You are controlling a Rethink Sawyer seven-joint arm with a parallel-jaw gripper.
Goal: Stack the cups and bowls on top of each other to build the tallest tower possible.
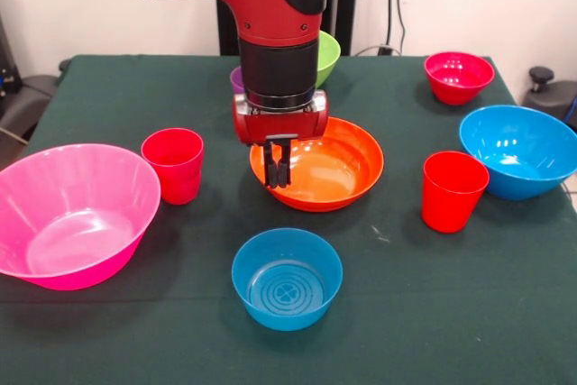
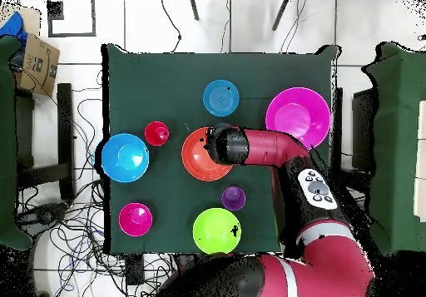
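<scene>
We see the orange bowl (image 1: 329, 169) (image 2: 200, 156) near the middle of the green tablecloth (image 1: 433, 313) (image 2: 175, 86), wide, shallow and glossy, with light shining off its inner wall. The gripper (image 1: 278, 167) hangs over its rim on the left side in the front view, its two dark fingers (image 1: 271, 169) drawn close together and reaching down at the rim; we cannot tell whether they pinch the rim.

In the front view, a small blue bowl (image 1: 287, 279) (image 2: 220, 98) with ringed ridges in its bottom sits in front of the orange one. Two smooth red cups (image 1: 173, 165) (image 1: 453, 191) stand to either side. The purple cup (image 1: 236, 78) (image 2: 233, 198) and lime green bowl (image 1: 326, 56) (image 2: 216, 230) lie behind the arm (image 1: 270, 24) (image 2: 274, 148). The large pink bowl (image 1: 72, 214) (image 2: 297, 115), large blue bowl (image 1: 521, 151) (image 2: 125, 157) and small magenta bowl (image 1: 458, 76) (image 2: 135, 219) sit near the cloth's edges.
</scene>
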